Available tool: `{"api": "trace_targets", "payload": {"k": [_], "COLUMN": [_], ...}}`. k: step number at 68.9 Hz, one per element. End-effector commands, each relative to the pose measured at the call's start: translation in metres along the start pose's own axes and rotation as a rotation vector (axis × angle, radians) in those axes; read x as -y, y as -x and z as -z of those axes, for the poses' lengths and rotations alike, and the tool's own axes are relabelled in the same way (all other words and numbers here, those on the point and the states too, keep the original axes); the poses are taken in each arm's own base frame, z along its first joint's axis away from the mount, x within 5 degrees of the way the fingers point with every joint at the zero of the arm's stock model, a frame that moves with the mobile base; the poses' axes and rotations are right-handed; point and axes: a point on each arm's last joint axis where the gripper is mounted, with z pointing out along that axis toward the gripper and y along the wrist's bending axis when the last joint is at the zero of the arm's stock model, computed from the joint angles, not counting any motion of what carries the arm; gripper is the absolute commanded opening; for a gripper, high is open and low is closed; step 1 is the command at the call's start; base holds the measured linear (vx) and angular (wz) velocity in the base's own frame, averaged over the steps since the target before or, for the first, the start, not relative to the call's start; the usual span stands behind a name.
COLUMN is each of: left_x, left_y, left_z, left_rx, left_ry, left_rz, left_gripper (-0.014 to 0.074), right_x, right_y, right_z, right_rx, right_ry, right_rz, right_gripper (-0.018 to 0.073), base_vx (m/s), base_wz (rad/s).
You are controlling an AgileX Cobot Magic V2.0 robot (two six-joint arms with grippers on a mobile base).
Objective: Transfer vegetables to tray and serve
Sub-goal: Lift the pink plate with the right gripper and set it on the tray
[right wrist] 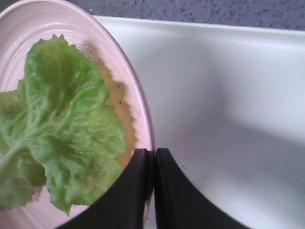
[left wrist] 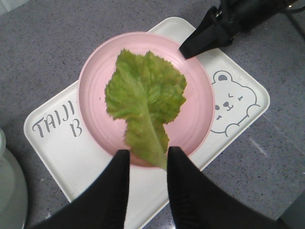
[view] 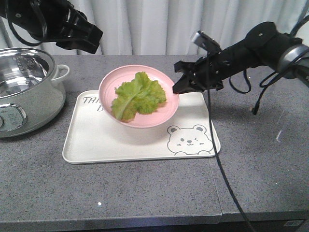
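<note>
Lettuce leaf (view: 137, 99), light green, frilly-edged, pale rib: 1 pc, lying flat in the round pink plastic plate (view: 149, 121), not yet touching the tray.

Plate is over the far half of the cream-white rectangular tray (view: 120, 145) w/ bear drawing, hiding part of the lettering. The shadow beneath suggests it's lifted and tipped, but can't say for sure.

Leaf's long axis: rib runs near-left to far-right, stem end toward the tray's left edge.

Right gripper (view: 177, 87), black: fingers pinched tight on the plate's right rim, leaf just beside, untouched.

Left gripper (left wrist: 148, 155), black: fingers parted, holding nothing, high above the grey speckled bench (view: 145, 193) past the tray's far-left corner, stem end on its side.

Judgement: right arm is nearer and controls the plate. Left arm has the cleaner line to the stem.
</note>
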Motion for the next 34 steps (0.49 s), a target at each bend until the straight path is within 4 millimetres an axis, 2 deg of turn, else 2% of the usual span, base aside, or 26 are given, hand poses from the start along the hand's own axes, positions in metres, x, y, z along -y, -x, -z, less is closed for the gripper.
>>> {"api": "trace_targets", "payload": {"k": [1, 8, 18, 25, 34], "left_x": [0.006, 0.006, 0.006, 0.006, 0.006], "left_y": [0.005, 0.005, 0.005, 0.005, 0.005], "left_z": [0.023, 0.023, 0.023, 0.023, 0.023], "left_rx": [0.085, 0.085, 0.085, 0.085, 0.085], "left_ry": [-0.007, -0.007, -0.007, -0.007, -0.007], "left_rz": [-0.001, 0.000, 0.000, -0.001, -0.001], "left_gripper": [0.0189, 0.0189, 0.0189, 0.0189, 0.0189], "right_x": [-0.029, -0.029, -0.033, -0.033, -0.034], "right_y": [0.010, 0.005, -0.001, -0.001, 0.000], "right_z": [0.007, -0.013, -0.027, -0.029, -0.028], "right_rx": [0.075, 0.039, 0.000, -0.002, 0.001], "right_ry": [0.013, -0.023, -0.082, -0.112, -0.112], "right_rz": [0.057, 0.089, 0.157, 0.189, 0.189], "right_gripper": [-0.0003, 0.0000, 0.0028, 0.0088, 0.0232], "base_vx": [0.00, 0.00, 0.00, 0.00, 0.00], "base_wz": [0.00, 0.00, 0.00, 0.00, 0.00]}}
